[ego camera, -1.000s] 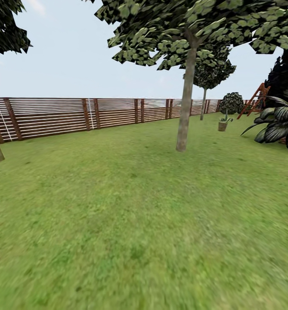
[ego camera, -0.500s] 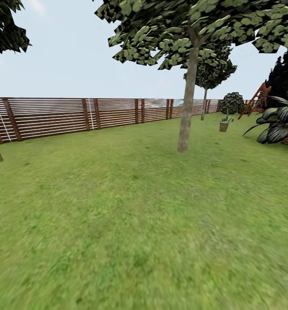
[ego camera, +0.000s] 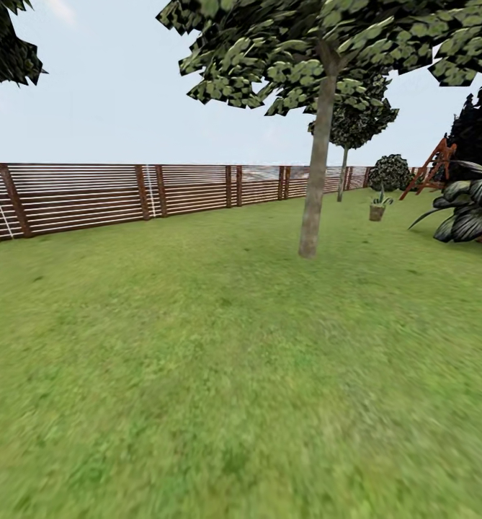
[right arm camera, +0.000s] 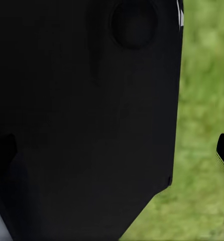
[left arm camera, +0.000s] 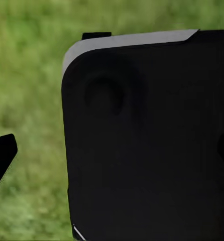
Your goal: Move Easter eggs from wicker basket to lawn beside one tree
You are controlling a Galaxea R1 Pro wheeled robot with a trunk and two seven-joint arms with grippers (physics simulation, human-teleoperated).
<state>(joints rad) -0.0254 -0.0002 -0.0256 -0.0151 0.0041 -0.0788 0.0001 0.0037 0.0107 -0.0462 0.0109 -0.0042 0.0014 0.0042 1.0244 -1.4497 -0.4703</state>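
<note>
1. Jaw positions cannot be told for either arm: both wrist views show a large black robot panel, a dark fingertip at the frame's edge, and blurred grass behind.
2. Mottled green lawn (ego camera: 197, 375) spreads across the garden to a brown slatted fence (ego camera: 125, 194).
3. On the lawn stands a pale-trunked, slightly leaning tree (ego camera: 314, 187).
4. Near the far fence sits a small potted plant (ego camera: 377, 209); a broad-leaved striped plant (ego camera: 471, 216) grows at the right edge.

light: bright, even daylight | shadows: none | blur: near lawn (ego camera: 219, 404) smeared, wrist views soft
</note>
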